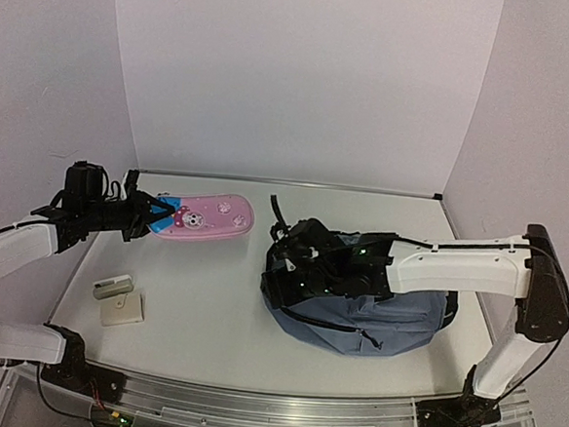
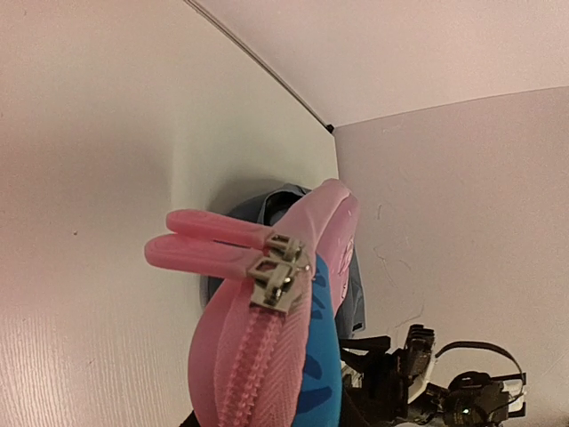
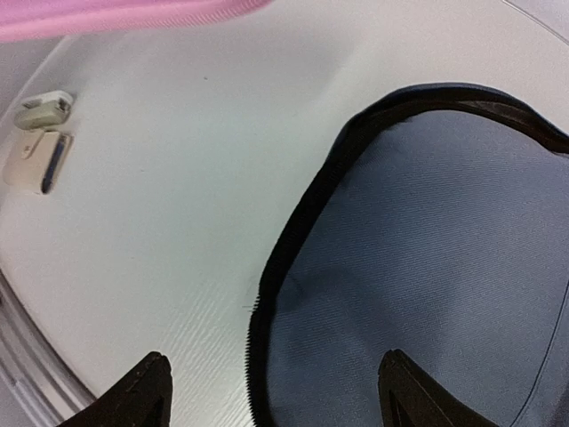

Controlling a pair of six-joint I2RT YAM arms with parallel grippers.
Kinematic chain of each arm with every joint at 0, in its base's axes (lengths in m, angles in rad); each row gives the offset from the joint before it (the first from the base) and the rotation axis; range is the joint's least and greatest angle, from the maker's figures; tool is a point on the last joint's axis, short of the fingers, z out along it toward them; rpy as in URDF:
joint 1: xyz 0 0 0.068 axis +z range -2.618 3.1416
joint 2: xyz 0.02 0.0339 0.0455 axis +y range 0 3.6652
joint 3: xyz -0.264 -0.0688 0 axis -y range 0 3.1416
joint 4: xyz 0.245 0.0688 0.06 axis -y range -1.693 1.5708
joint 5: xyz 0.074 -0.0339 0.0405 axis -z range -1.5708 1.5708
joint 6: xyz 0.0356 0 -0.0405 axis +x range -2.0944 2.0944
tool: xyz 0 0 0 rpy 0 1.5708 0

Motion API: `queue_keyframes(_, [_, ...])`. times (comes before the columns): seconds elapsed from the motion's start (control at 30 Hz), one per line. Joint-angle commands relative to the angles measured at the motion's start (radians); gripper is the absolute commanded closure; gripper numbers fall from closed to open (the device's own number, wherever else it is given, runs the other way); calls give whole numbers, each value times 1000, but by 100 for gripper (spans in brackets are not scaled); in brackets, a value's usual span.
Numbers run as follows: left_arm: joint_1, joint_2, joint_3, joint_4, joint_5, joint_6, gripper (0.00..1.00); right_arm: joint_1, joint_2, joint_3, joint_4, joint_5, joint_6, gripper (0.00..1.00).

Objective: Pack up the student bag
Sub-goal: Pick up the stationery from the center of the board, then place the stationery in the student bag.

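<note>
The white table (image 1: 210, 296) carries everything but the raised pencil case, and the biggest thing on it is the student bag (image 1: 375, 322), a slate-blue backpack lying slumped right of the middle, with its black straps and upper part under the right arm. The right gripper (image 1: 291, 265) hangs over the bag's left edge; its wrist camera shows its fingers spread wide with nothing between them, one above bare table and the other above the blue cloth, whose black zipper rim curves between them. Toward the back left, the pink pencil case (image 1: 206, 218) stretches sideways, and the left gripper (image 1: 154, 214) is clamped on its left end; two pink zipper tabs (image 2: 213, 240) stick out there. Near the front left lie a small white gadget (image 1: 113, 286) and, just beside it, a flat beige card (image 1: 122, 310)
</note>
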Motion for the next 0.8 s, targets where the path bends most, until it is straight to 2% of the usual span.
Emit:
queue_keyframes(0.0, [22,-40,-13,2,-20,-26,96,24,79,81,-82,101,-47,24])
queue_keyframes(0.17, [26,-48,-29,0,-18,-33,95,34,121,104,-97,91,-52,39])
queue_keyframes(0.33, [30,-45,-24,-4,-15,-31,95,34,120,116,-102,114,-39,72])
queue_keyframes(0.53, [30,-38,-15,-7,11,-22,96,34,51,110,-105,137,0,82])
queue_keyframes(0.67, [29,-41,-13,-15,23,-15,97,34,14,93,-103,160,19,98])
queue_keyframes(0.77, [29,-43,-8,-24,29,-12,97,33,5,80,-104,194,48,100])
